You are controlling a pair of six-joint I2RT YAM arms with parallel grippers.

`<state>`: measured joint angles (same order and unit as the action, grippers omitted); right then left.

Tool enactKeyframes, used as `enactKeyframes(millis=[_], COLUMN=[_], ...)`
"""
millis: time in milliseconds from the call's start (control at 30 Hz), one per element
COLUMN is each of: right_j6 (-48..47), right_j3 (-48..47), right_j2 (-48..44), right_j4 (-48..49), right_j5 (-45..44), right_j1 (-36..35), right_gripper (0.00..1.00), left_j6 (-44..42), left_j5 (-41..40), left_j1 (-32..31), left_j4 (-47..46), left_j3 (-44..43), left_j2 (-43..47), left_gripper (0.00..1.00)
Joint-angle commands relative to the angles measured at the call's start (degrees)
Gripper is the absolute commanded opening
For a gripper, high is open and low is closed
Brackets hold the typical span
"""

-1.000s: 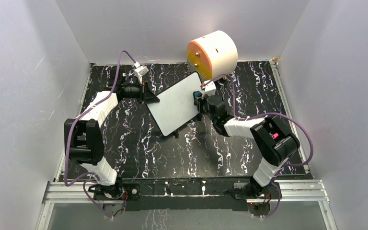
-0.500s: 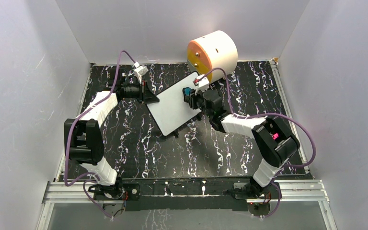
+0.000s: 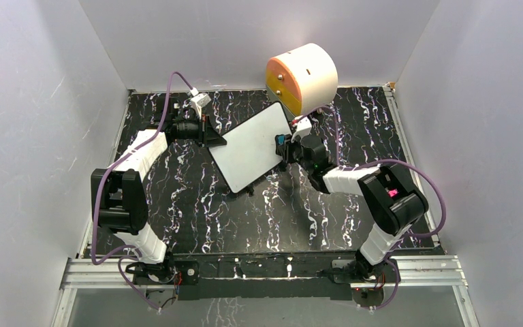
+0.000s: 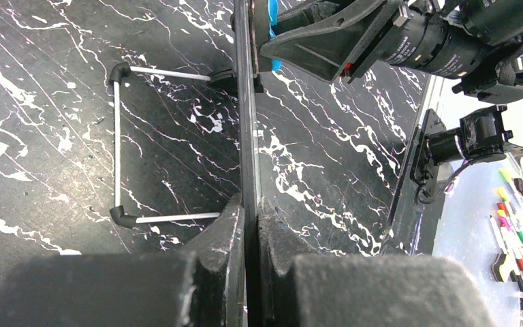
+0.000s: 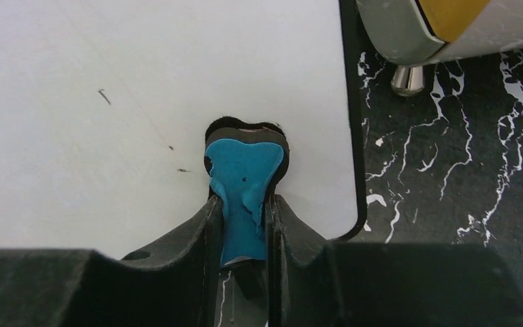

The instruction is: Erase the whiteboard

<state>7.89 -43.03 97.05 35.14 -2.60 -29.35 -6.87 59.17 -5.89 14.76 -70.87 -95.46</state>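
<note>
Whiteboard (image 3: 248, 146) stands propped mid-table, one edge clamped by left gripper (image 3: 218, 142). Right gripper (image 3: 284, 143) is closed on blue eraser (image 5: 244, 174), held against board face; few dark marks (image 5: 102, 97) there are illegible.

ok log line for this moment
left gripper: shut on whiteboard edge | right gripper: shut on blue eraser | contact: blue eraser against whiteboard face | faint marks: visible

whiteboard (image 5: 143, 102): smooth white | table (image 3: 197, 204): glossy black marbled | eraser (image 5: 244, 167): blue, soft-looking
</note>
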Motion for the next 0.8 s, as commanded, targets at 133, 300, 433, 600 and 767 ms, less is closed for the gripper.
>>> enactKeyframes(millis=[133,300,433,600,767], right_j6=[-1.8,-3.5,-2.1,-1.7,-0.4], right_j3=[-9.7,-11.8,-9.7,-7.7,-6.2], right_j2=[-1.3,1.2,0.8,0.2,2.0], right_j4=[-9.2,-9.5,-7.9,-6.5,-6.1], right_j5=[1.6,-0.8,-3.8,-7.7,-8.6], right_j1=[-1.5,-10.4,-18.4,-26.6,-29.9], right_gripper=[0.20,0.20,0.19,0.19,0.19], left_j6=[-3.3,-1.4,-1.6,-1.2,-1.2], left_j5=[4.8,3.8,3.1,3.2,2.8], left_j1=[-2.3,-2.4,-2.4,-2.4,-2.4], left_j4=[4.1,2.2,2.7,2.2,2.1], left_j3=[0.6,1.4,1.5,1.8,1.9], left_j2=[-0.3,-0.2,0.1,0.2,0.2], left_gripper=[0.00,0.00,0.00,0.00,0.00])
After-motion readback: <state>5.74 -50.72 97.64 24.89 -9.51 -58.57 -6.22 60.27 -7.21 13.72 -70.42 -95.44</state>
